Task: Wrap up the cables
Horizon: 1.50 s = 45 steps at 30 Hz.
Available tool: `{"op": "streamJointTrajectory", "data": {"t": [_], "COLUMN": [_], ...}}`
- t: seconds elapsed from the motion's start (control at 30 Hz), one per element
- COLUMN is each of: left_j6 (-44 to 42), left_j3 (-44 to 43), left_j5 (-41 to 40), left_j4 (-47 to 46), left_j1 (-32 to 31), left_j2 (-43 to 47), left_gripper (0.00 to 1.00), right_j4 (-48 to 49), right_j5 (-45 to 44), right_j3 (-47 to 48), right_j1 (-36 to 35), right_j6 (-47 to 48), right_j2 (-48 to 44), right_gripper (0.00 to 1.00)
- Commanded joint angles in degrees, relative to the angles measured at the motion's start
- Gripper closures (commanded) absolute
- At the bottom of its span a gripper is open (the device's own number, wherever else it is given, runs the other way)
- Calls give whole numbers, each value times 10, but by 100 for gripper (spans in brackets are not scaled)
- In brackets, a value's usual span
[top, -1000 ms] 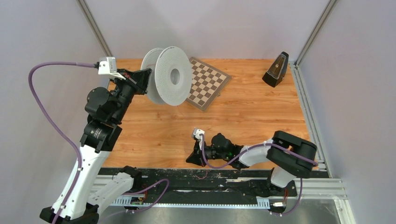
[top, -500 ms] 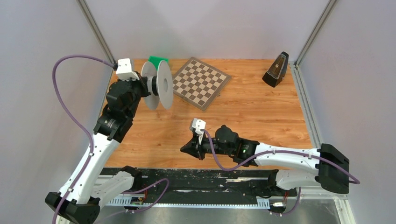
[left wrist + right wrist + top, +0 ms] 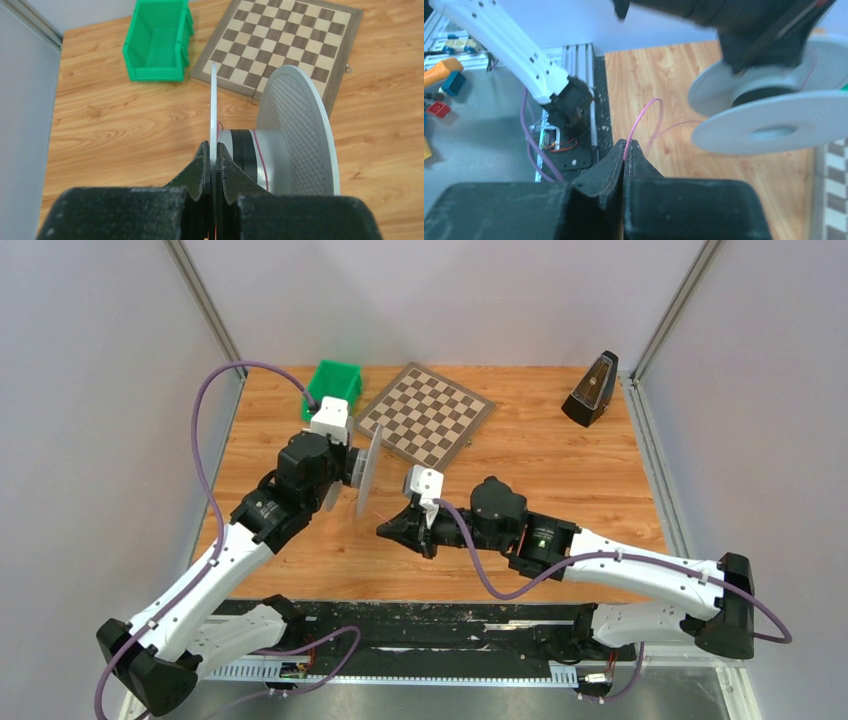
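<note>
My left gripper (image 3: pixel 212 159) is shut on the thin near flange of a white spool (image 3: pixel 280 150), holding it in the air over the table's middle left (image 3: pixel 366 472). A thin pink cable (image 3: pixel 260 150) runs round its grey hub. My right gripper (image 3: pixel 627 150) is shut on the pink cable (image 3: pixel 646 112), which loops up from the jaws and leads to the spool (image 3: pixel 769 127). In the top view the right gripper (image 3: pixel 385 530) is just below and right of the spool.
A green bin (image 3: pixel 333 384) stands at the back left, a chessboard (image 3: pixel 428 416) beside it, a dark metronome (image 3: pixel 590 390) at the back right. Black rail (image 3: pixel 420 625) runs along the near edge. Grey walls on both sides.
My left arm has swung the spool from the back left down toward the table's middle, uncovering the green bin. My right arm has lifted its gripper almost straight up.
</note>
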<state>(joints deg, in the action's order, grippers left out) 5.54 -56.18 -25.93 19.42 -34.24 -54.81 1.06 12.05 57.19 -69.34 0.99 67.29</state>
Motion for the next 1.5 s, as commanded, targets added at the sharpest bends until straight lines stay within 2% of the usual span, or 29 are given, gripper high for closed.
{"op": "streamJointTrajectory", "data": {"t": [0.0, 0.1, 0.23, 0.33, 0.5, 0.7, 0.83, 0.93, 1.1, 1.2, 1.37, 1.47], "left_j6": [-32, -49, -76, -101, -135, -121, -105, -92, -47, -27, 33, 102], "left_j3": [-3, 11, 33, 49, 56, 42, 29, 19, -3, -15, -28, -27], "left_j5": [16, 27, 89, 183, 295, 422, 475, 490, 441, 437, 425, 393], "left_j4": [-24, -24, -27, -27, 2, 27, 34, 37, 34, 27, -14, -50], "left_j1": [-35, -47, -49, -50, -50, -50, -50, -49, -49, -49, -49, -49], "left_j2": [29, 45, 72, 102, 128, 143, 150, 150, 160, 168, 183, 189], "left_gripper": [100, 100, 100, 100, 100, 100, 100, 100, 100, 100, 100, 100], "right_j4": [-8, -9, -8, -8, -3, -2, -2, 0, 3, 7, 27, 55], "right_j5": [-34, -37, -14, -17, -31, -16, -20, -22, -30, -35, -13, 25], "right_j3": [75, 103, 125, 118, 97, 65, 34, 11, -45, -82, -146, -186], "right_j1": [11, 39, 78, 107, 163, 221, 255, 268, 281, 300, 312, 313], "right_j6": [50, 50, 58, 69, 66, 69, 67, 57, 42, 30, 0, 9], "right_j2": [-5, 8, 22, 21, 9, 9, 7, -7, -52, -72, -99, -121], "right_gripper": [100, 100, 100, 100, 100, 100, 100, 100, 100, 100, 100, 100]}}
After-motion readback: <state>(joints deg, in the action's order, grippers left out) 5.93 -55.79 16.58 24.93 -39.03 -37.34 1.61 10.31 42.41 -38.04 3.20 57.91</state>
